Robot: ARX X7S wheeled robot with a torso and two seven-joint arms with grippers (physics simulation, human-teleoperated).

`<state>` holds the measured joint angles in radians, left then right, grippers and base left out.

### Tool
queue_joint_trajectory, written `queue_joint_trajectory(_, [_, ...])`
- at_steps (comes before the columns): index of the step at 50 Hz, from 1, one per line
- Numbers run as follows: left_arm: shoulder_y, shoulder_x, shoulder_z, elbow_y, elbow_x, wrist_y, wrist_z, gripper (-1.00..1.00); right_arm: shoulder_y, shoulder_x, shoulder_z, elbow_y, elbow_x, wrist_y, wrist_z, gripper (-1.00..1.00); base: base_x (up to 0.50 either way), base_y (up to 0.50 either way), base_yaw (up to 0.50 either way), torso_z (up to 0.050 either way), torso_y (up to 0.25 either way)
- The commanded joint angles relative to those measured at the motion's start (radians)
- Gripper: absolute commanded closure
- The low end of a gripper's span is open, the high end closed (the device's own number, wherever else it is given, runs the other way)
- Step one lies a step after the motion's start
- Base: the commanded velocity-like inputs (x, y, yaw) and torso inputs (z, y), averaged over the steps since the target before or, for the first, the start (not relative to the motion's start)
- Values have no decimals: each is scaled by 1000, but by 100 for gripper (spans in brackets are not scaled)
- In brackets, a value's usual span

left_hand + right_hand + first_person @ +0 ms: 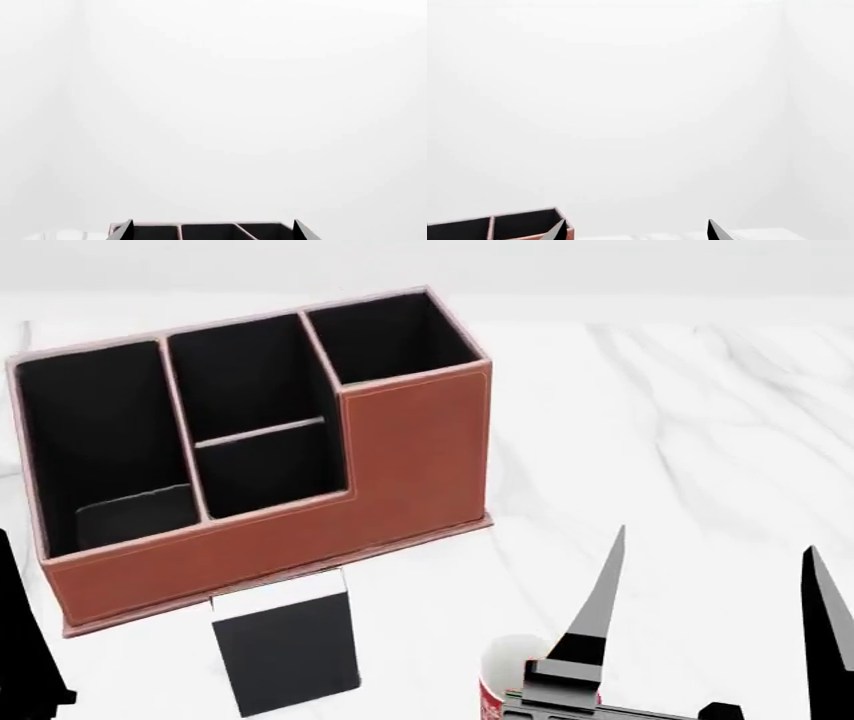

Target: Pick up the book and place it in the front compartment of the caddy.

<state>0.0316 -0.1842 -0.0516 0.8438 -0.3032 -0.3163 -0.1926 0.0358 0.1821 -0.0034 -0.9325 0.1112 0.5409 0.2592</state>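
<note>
While raised over the near right of the white marble table (694, 420), points up and away: the right gripper (714, 590), with two thin black fingers (603, 590) spread wide apart and nothing between them. Holds nothing, touches nothing. Sits just in front of a red-and-white mug (505, 680), which peeks out at the near edge of the head view, partly hidden by the gripper's body.

Shows only as a black sliver at the far left edge of the head view: the left arm (20, 640). Seen from its own wrist camera as two dark finger tips set wide apart, the left gripper (212, 231), empty too, aimed toward the caddy's black sections with mostly white wall beyond.

Stands on the table at the left, a bit turned: the reddish-brown caddy (414, 450), with pale stitched rims and black lining. Split into one long section at the left, two small ones in the middle, one at the far right. Low wall along the near side, taller wall at the right.

Rests on the table just in front of the caddy's low near wall, close to it or touching: the black book (291, 650), white page edges facing up. Not in any section. Well apart from both grippers, left of the mug.
</note>
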Motion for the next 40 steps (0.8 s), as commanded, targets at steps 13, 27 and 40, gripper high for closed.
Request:
queue_joint_trajectory(13, [1, -21, 7, 11, -18, 2, -19, -100, 2, 15, -7, -8, 16, 5, 20, -100, 500, 0, 0, 0, 1])
queue_joint_trajectory(27, [2, -31, 17, 15, -22, 3, -30, -100, 3, 21, -2, -9, 31, 10, 32, -100, 500, 0, 0, 0, 1])
queue_joint_trajectory(40, [-35, -49, 11, 45, -74, -84, -72, -100, 8, 35, -13, 9, 10, 40, 63, -100, 385, 0, 0, 0, 2])
